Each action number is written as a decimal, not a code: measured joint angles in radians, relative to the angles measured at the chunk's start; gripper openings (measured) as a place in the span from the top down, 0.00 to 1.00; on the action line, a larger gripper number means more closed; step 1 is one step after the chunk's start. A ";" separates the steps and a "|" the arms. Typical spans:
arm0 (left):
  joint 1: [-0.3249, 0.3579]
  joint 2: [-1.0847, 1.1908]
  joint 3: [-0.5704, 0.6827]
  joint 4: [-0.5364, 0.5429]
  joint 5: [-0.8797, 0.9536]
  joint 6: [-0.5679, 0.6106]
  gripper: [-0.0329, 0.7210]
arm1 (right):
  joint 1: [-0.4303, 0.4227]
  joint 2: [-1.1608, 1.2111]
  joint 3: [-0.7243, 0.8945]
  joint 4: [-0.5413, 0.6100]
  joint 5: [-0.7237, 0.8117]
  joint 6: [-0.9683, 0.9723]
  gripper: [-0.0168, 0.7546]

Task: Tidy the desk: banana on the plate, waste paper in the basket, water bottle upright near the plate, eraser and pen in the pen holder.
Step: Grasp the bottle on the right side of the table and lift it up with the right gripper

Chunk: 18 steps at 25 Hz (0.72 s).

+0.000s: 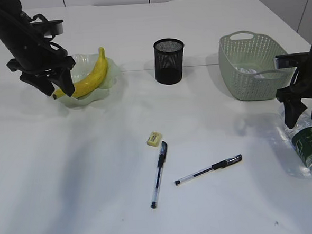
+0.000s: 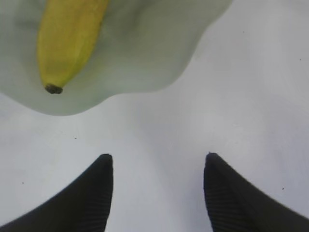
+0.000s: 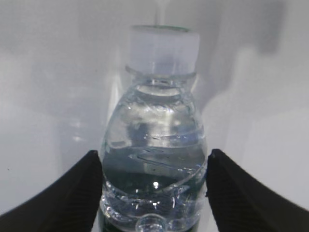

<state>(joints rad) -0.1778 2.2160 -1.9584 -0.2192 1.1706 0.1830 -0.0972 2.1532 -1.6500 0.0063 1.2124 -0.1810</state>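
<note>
At the far left of the desk (image 1: 98, 205) the left gripper (image 1: 47, 85) hangs over the near edge of the plate (image 1: 111, 77), its two dark fingers (image 2: 91, 193) spread wide with only bare white tabletop between them in the wrist view. The banana (image 1: 92, 74) lies in the plate, its dark lower tip pointing toward that gripper and its stem rising over the far rim. Farther right, near the middle and toward the back, stands the upright pen holder (image 1: 169, 61). In front of it, well apart, the eraser (image 1: 154, 138) lies flat, with a blue-gripped pen (image 1: 159, 173) just beside it, running toward the near edge, and a black-capped pen (image 1: 208, 169) a little to the right, lying at a slant. The basket (image 1: 251, 66) sits at the right rear, and something white shows inside it, likely the paper (image 1: 246, 69), though it is too hidden to be sure. At the far right the bottle (image 1: 309, 144) lies on its side. The right gripper (image 1: 303, 116) stands over it, fingers (image 3: 82, 193) apart on either side of the bottle's shoulder just below the cap (image 3: 163, 46); whether they touch the plastic cannot be told
</note>
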 joint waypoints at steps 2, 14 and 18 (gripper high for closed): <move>0.000 0.000 0.000 0.000 0.000 0.000 0.40 | 0.000 0.000 0.000 0.000 0.000 0.002 0.33; 0.000 0.000 0.000 0.000 -0.001 0.000 0.40 | 0.000 0.003 0.000 0.000 0.000 0.025 0.30; 0.000 0.000 0.000 0.000 -0.001 0.000 0.40 | 0.000 0.004 0.000 0.006 0.000 0.025 0.29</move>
<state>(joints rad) -0.1778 2.2160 -1.9584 -0.2192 1.1699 0.1830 -0.0972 2.1574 -1.6500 0.0125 1.2124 -0.1555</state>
